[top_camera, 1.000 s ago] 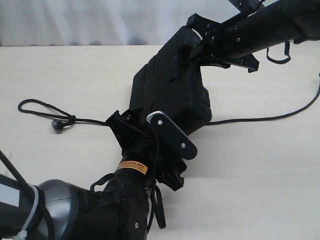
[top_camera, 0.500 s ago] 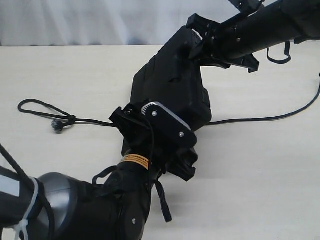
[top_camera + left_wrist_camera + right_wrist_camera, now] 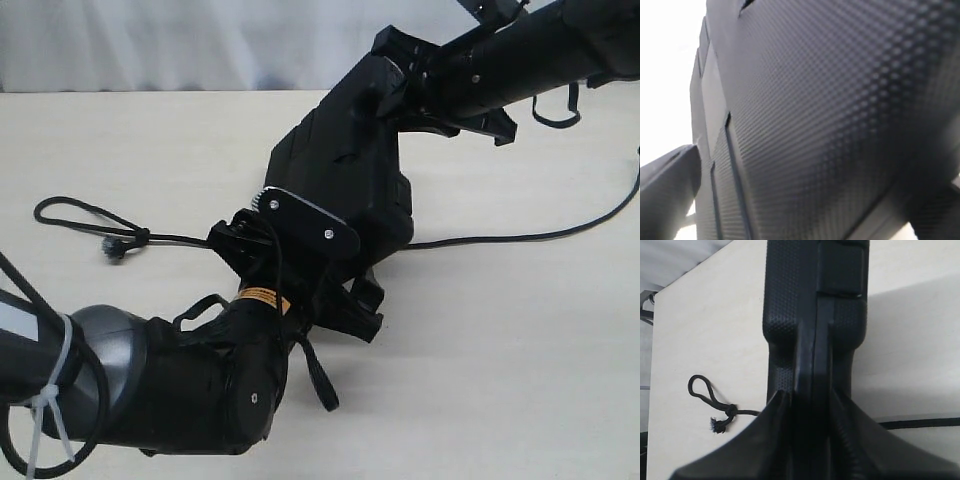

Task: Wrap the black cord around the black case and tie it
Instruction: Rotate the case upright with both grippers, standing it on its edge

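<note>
The only writing is an orange label on your left arm, too small to read. Your right gripper clamps the case by its edge, which is plain only in its wrist view. The case is tilted above the table. Your left gripper is spread wide at the case's low end, holding nothing. The cord lies on the table to the left.

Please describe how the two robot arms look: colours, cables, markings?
Both arms are matte black. The left arm has a grey rounded joint shell, an orange label, looping black cables and a white cable tie. The right arm shows small screws.
</note>
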Controlling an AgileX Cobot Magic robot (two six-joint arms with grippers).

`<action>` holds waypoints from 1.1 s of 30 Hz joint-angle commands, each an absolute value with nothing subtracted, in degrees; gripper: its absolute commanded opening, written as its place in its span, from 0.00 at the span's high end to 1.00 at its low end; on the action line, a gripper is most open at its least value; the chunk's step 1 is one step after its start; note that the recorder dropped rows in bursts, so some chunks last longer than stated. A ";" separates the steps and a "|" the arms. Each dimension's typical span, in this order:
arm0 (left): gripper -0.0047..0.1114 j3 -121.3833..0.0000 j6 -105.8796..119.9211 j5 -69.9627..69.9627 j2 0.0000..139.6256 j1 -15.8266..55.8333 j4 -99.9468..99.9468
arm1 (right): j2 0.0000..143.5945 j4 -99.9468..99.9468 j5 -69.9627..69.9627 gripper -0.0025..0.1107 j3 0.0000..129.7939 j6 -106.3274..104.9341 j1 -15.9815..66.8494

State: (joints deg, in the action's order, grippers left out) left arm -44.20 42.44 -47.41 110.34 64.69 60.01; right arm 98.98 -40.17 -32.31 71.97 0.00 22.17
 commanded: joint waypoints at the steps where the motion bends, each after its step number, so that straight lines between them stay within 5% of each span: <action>1: 0.12 -44.10 40.89 -47.81 110.41 63.96 56.94 | 97.76 -40.26 -32.64 0.94 72.58 -1.11 22.20; 17: 0.18 -44.10 43.79 -40.86 110.41 59.96 38.89 | 97.76 -40.26 -33.04 0.94 72.58 -1.24 22.20; 19: 0.34 -44.10 43.13 -39.57 110.41 59.96 36.13 | 97.76 -40.26 -33.04 0.94 72.58 -1.24 22.20; 22: 0.74 -44.10 43.01 -39.31 110.41 59.96 39.69 | 97.76 -40.26 -33.04 0.94 72.58 -1.24 22.20; 25: 0.96 -44.10 40.94 -39.31 110.41 59.96 39.69 | 97.76 -41.32 -33.03 0.94 72.58 -1.97 22.20; 26: 0.96 -44.10 40.25 -39.31 110.41 59.96 39.69 | 97.76 -41.32 -33.03 0.94 72.58 -4.49 22.20; 28: 0.96 -44.10 40.18 -38.40 110.41 59.96 39.69 | 97.76 -41.32 -33.03 0.86 72.58 -6.46 22.20; 33: 0.96 -44.10 37.23 -39.49 110.41 59.96 39.90 | 97.38 -40.47 -36.32 0.43 72.58 -6.93 22.01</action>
State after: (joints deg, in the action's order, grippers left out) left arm -44.20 40.87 -41.28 110.34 59.94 39.68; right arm 98.64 -41.00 -35.34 72.14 -5.91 22.06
